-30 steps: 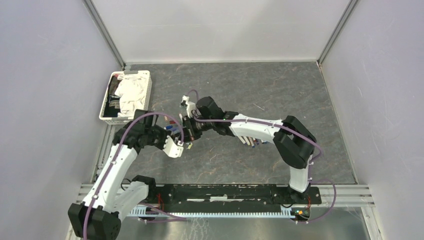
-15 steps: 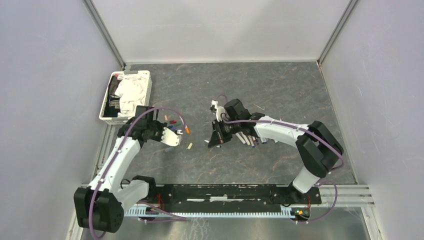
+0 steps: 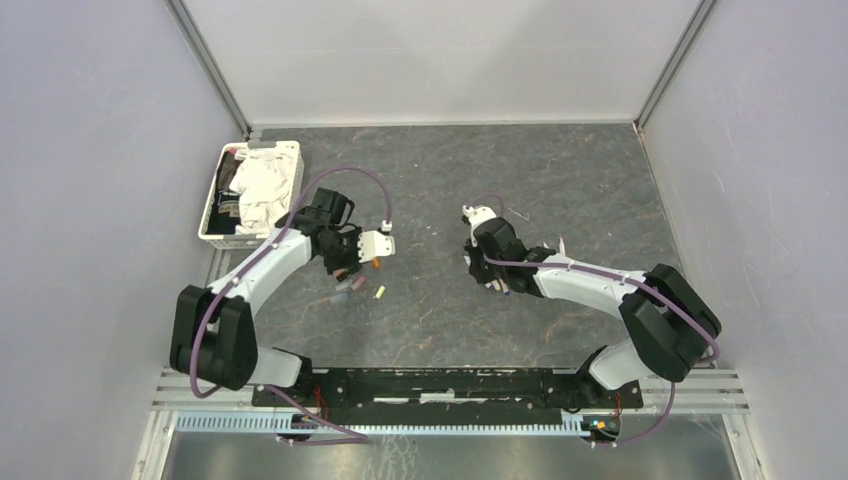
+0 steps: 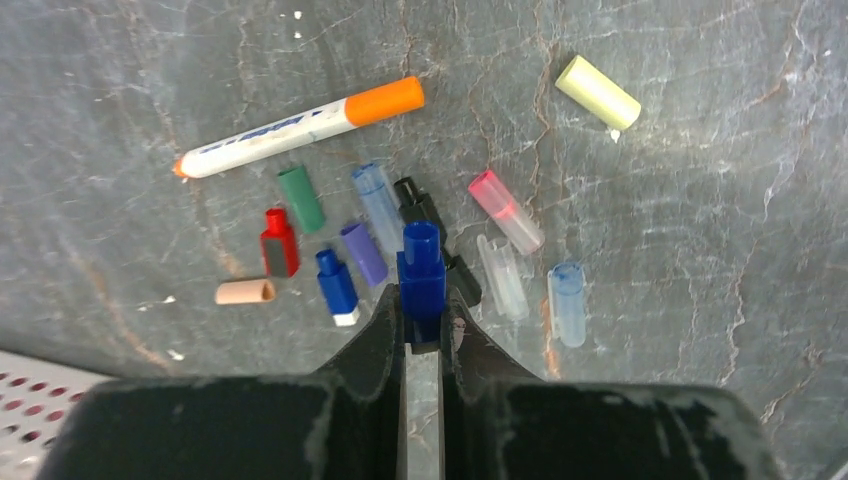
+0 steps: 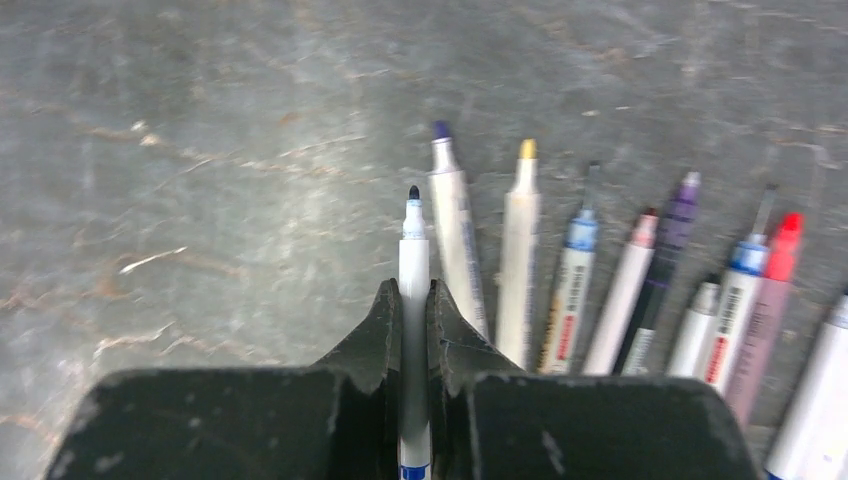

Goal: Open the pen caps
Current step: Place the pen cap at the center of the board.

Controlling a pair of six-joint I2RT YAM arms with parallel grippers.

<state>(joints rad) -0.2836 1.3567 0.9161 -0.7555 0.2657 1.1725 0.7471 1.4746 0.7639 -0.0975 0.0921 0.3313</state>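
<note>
In the left wrist view my left gripper [image 4: 422, 305] is shut on a dark blue pen cap [image 4: 422, 262], held just above a scatter of loose pen caps: green [image 4: 301, 198], red [image 4: 279, 242], purple [image 4: 363, 253], black [image 4: 418, 205], pink [image 4: 505, 211] and yellow [image 4: 598, 92]. A white pen with an orange cap [image 4: 300, 127] lies beyond them. My right gripper [image 5: 413, 295] is shut on a thin white uncapped pen [image 5: 413, 240], tip pointing away, beside a row of uncapped pens [image 5: 570, 280]. From above, the left gripper [image 3: 348, 266] and right gripper [image 3: 490, 265] hang well apart.
A white tray [image 3: 212, 205] holding white cloth stands at the back left, next to the left arm. The cap pile [image 3: 355, 283] and the pen row [image 3: 507, 287] lie mid-table. Grey walls close in the far, left and right sides.
The two grippers, close together a second ago, have pulled apart. The left one moved lower over the cap pile with the blue cap. The right one carried the bare pen rightward to the pen row.
</note>
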